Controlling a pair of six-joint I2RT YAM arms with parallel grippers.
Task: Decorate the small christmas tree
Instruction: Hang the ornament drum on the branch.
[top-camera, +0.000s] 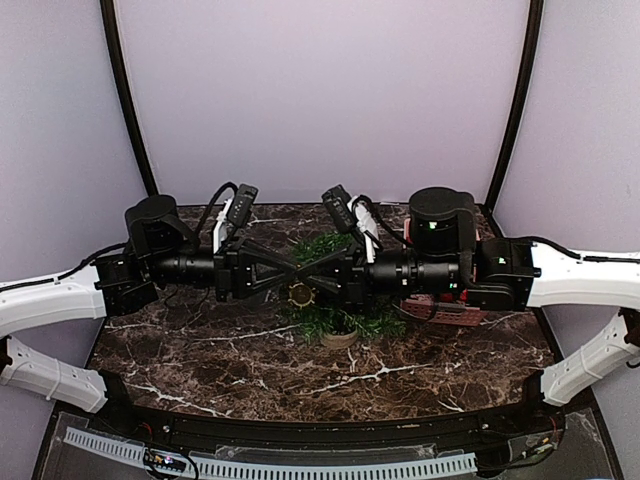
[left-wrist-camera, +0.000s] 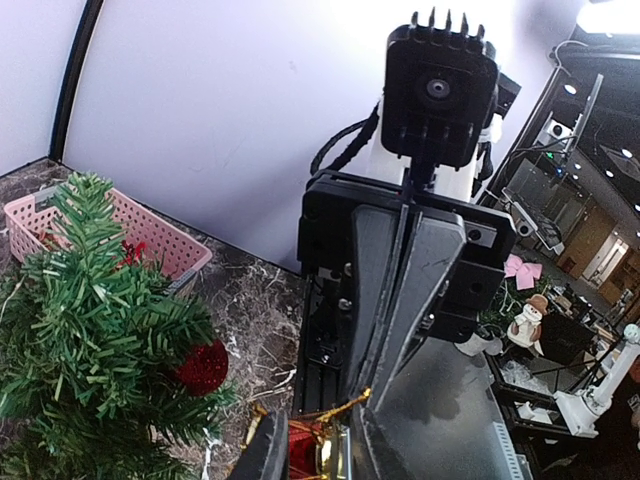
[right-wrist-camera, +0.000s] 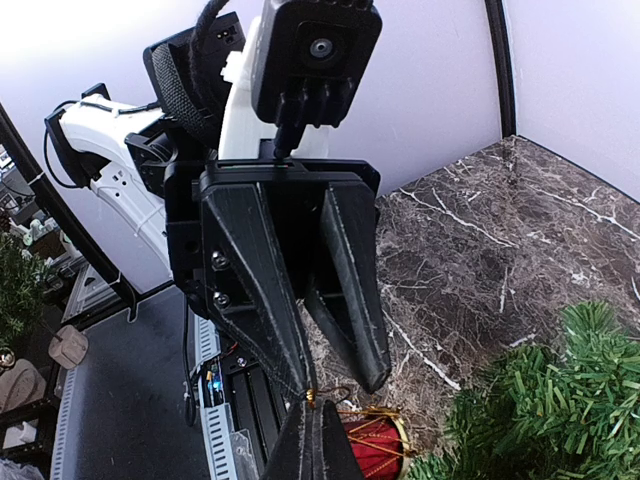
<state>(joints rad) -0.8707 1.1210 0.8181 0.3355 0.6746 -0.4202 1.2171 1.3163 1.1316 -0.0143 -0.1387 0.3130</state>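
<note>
The small christmas tree stands mid-table on a tan base, under both grippers; it also shows in the wrist views. A red ball hangs on a branch. A red drum ornament with gold cords is held between the two grippers, which meet tip to tip above the tree. My left gripper has its fingers on either side of the drum's gold cord. My right gripper is shut, pinching the drum's gold hanging loop.
A pink plastic basket with red ornaments sits to the right of the tree, under the right arm. The dark marble table is closed in by lilac walls at the back and sides. Both arms stretch across above the table's middle.
</note>
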